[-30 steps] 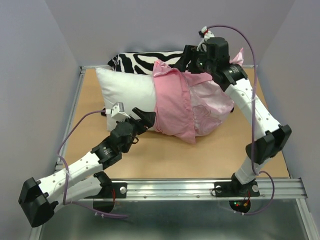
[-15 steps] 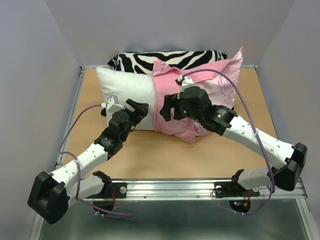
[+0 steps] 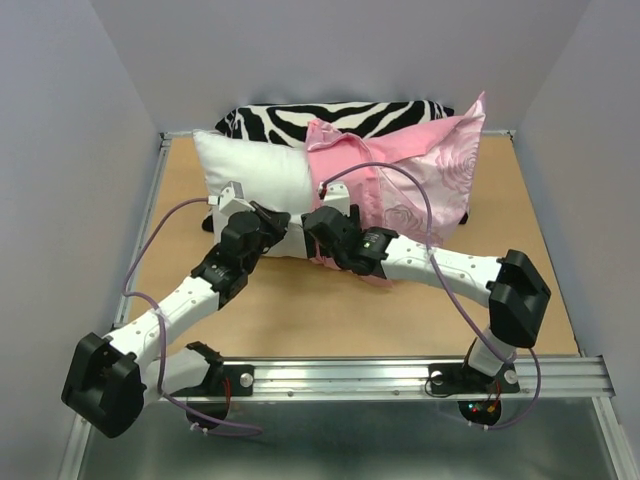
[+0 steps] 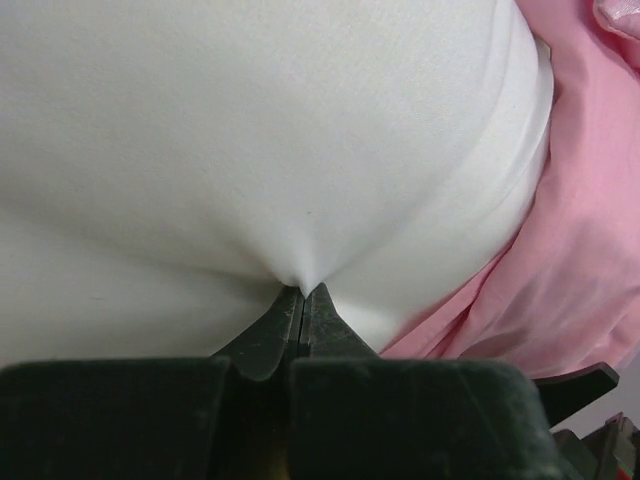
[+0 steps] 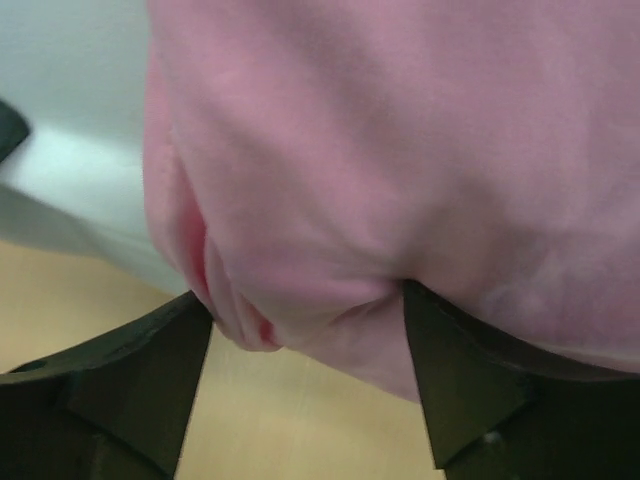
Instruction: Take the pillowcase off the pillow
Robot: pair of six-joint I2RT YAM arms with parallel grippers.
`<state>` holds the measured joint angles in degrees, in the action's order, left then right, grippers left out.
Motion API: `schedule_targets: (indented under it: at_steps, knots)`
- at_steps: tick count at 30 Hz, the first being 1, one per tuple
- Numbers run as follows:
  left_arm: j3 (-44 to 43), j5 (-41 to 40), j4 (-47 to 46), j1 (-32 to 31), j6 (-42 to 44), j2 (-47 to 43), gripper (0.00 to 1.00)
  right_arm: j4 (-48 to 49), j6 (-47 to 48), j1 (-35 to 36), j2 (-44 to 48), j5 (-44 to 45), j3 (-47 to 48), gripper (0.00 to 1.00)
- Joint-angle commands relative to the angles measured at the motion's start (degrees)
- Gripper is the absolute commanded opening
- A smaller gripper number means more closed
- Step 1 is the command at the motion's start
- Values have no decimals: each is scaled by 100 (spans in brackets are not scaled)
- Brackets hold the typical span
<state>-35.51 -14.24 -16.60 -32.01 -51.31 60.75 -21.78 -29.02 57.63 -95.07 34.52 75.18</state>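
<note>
Your left gripper [image 4: 303, 292] is pinching pillow [image 4: 250, 130], clamped tight; right gripper [image 5: 305, 300] is straddling pillowcase [image 5: 400, 150] fold beside pillow, fingers apart.

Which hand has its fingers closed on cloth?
The left hand: it is shut, pinching a fold of the white pillow. The right hand is open, straddling the lower edge of the pillowcase.

Both arms are extended inward, the left gripper [image 4: 303, 292] pinched shut on the pillow [image 4: 250, 130], the right gripper [image 5: 305, 297] held spread wide.
</note>
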Motion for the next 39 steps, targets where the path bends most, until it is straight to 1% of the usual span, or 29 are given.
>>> schedule_targets:
  at_steps: [1, 2, 3, 4, 5, 7, 9, 12, 13, 15, 16, 21, 22, 25, 26, 27, 28, 29, 31, 32, 35, 36, 38, 39]
  knots:
    - [-465, -52, 271, 54, 244, -239, 0, 105, -245, 3, -3, 1099, 270, 77]
    - [-509, -96, 393, 63, 279, -283, 0, 60, -254, 3, 127, 1257, 226, 69]
    - [-536, -114, 455, 63, 305, -318, 0, -62, -280, -6, 198, 1346, 208, 46]
    - [-597, -132, 499, 89, 323, -336, 0, -133, -289, -6, 286, 1434, 199, 36]
    - [-624, -140, 604, 107, 332, -379, 0, -229, -306, -6, 452, 1582, 190, 21]
    - [-720, -140, 719, 160, 358, -441, 0, -510, -333, -6, 673, 1759, 164, 13]
    - [-773, -140, 851, 230, 402, -546, 0, -704, -385, -6, 1031, 1960, 42, 8]
    - [-879, -132, 1079, 440, 490, -722, 0, -985, -456, -137, 1428, 2111, -186, 4]
    - [-914, -71, 1123, 493, 534, -775, 0, -1117, -491, -251, 1673, 2146, -249, 4]
    - [-958, 35, 1229, 739, 560, -915, 0, -1240, -517, -418, 1877, 2164, -389, 3]
    - [-993, 122, 1290, 897, 587, -977, 0, -1371, -526, -619, 2078, 2112, -425, 3]
    - [-1256, 273, 1616, 1293, 753, -1162, 0, -1548, -439, -1200, 2633, 1988, -583, 2]
    - [-1361, 307, 1651, 1503, 771, -1188, 0, -1609, -386, -1323, 2712, 1971, -505, 2]
    - [-1529, 614, 1853, 1934, 868, -1197, 0, -1890, -333, -1350, 3011, 2041, -250, 1]
    - [-1643, 824, 1897, 2266, 868, -1145, 0, -1935, -315, -1350, 3116, 2006, -58, 0]
    - [-1687, 948, 1906, 2417, 868, -1118, 0, -1970, -289, -1350, 3161, 2006, 5, 0]
    - [-1766, 1089, 1906, 2749, 868, -1066, 0, -2049, -254, -1342, 3187, 2014, 58, 1]
    - [-1802, 1325, 1889, 2874, 868, -1022, 0, -2084, -245, -1342, 3205, 2023, 111, 1]
    - [-1933, 1397, 1853, 3129, 894, -838, 0, -2137, -236, -1350, 3222, 1997, 129, 1]
    - [-1977, 1650, 1862, 3435, 886, -680, 0, -2146, -254, -1350, 3222, 1971, 111, 1]
    - [-2232, 1890, 1844, 3675, 903, -407, 0, -2120, -254, -1350, 3214, 1576, 15, 1]
    - [-2276, 1916, 1827, 3684, 912, -284, 0, -2102, -202, -1350, 3196, 1331, -3, 0]
    - [-2407, 2004, 1783, 3676, 965, -178, 0, -1997, -105, -1350, 3047, 1128, -117, 1]
    - [-2443, 2056, 1783, 3684, 1017, -82, 0, -1936, -87, -1350, 2986, 744, -178, 1]
